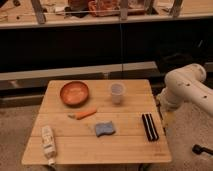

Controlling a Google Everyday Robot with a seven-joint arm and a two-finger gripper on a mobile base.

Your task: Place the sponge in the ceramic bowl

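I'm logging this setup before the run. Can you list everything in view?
table: one, light wood, centre
bowl: one, orange-brown, table's back left
cup: one, clear, right of the bowl
carrot: one, orange, in front of the bowl
sponge: one, blue-grey, front centre
bar: one, black, table's right side
bottle: one, white, lying front left
arm: one, white, right of the table
gripper: one, pale, raised beside the table's right edge
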